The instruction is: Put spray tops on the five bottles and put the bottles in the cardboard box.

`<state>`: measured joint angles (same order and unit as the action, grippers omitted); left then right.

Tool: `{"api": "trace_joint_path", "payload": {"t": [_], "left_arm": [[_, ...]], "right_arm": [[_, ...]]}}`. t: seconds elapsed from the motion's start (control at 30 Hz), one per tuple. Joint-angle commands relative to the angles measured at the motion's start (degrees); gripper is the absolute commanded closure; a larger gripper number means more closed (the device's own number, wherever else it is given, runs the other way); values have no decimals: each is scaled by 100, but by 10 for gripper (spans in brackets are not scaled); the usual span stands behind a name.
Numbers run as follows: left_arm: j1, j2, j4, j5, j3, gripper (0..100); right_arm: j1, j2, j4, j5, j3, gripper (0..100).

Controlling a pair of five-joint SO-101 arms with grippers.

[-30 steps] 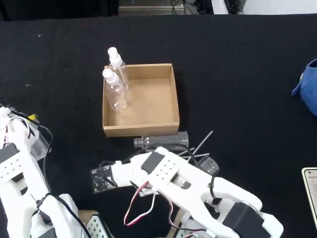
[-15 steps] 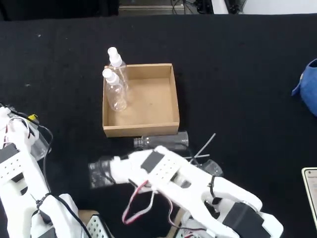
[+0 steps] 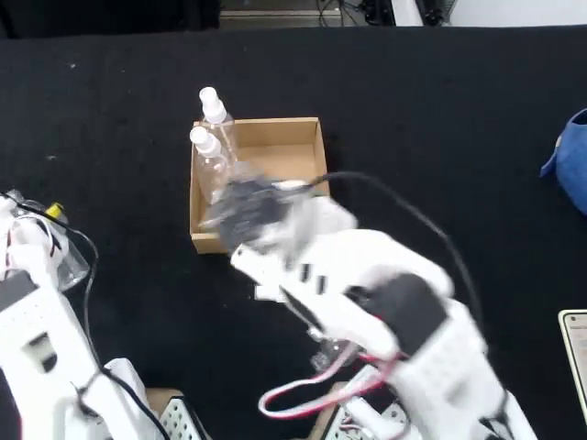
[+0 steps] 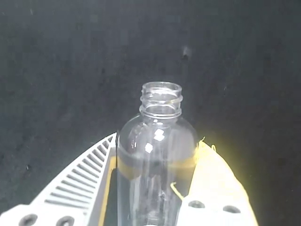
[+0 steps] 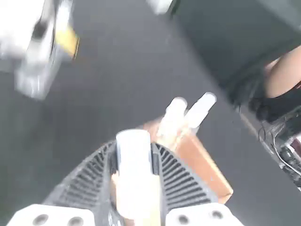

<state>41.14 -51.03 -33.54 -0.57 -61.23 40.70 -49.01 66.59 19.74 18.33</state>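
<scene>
Black table [image 3: 459,137] lies below. Nearest, the left hand [image 4: 157,141] grips an open bottle [image 4: 157,162] round its belly, a good spot, since it looks light, slippery and squashy. The right hand [image 5: 133,147] pinches a white spray top [image 5: 133,165]. Farther off, two topped bottles [image 3: 213,167] lean in the cardboard box [image 3: 324,174].

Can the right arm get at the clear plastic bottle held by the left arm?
Probably yes: the clear plastic bottle juts uncapped beyond the left gripper, whose fingers clasp only its body.
</scene>
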Motion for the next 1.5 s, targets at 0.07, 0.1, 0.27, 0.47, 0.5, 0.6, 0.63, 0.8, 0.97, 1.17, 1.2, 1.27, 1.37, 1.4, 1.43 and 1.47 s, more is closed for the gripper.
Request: {"api": "trace_joint_path", "payload": {"t": [0.07,0.1,0.27,0.47,0.5,0.6,0.63,0.8,0.97,1.17,1.2,1.27,1.37,1.4,1.43,1.47], "left_arm": [[-444,-2145,-88,-62,-681,971],[-646,-2505,-97,-44,-848,971],[-1411,-4097,-378,-26,-1376,971],[-1974,-5424,-1248,-26,-1332,971],[-2070,-5415,-1257,-26,-1332,971],[-2440,-5292,-1257,-18,-1341,971],[-2589,-5310,-1257,-18,-1376,971],[-3644,-5345,-1204,-18,-1393,970],[-3996,-5345,-633,-18,-1710,970],[-3996,-5363,-114,-35,-2070,970],[-3996,-5363,-18,-62,-2062,970],[-4057,-5363,299,-62,-2079,970],[-4057,-5363,422,-62,-2079,970],[-4057,-5363,440,-62,-2079,970],[-4057,-5363,448,-62,-2079,970],[-4066,-5363,466,-62,-2079,970]], "right_arm": [[-580,-347,-396,-1284,-1024,987],[-589,-338,-404,-1380,-1138,987],[-589,-338,-607,-1811,-1622,987],[-589,-303,-1925,-2620,-1543,987],[-580,-277,-2189,-2760,-1455,987],[-580,-189,-2919,-3015,-1218,987],[-580,-154,-3103,-3024,-1138,987],[-598,-84,-3657,-3007,-752,987],[-598,-84,-3719,-2998,-585,987],[-589,-66,-3727,-2998,-541,984],[-589,-66,-3736,-2998,-541,984],[-589,-66,-3771,-2998,-541,984],[-589,-66,-3956,-2998,-514,984],[-589,-66,-4026,-2998,-514,984],[-580,-66,-4123,-2998,-514,984],[-580,-57,-4246,-2998,-514,984]]}}
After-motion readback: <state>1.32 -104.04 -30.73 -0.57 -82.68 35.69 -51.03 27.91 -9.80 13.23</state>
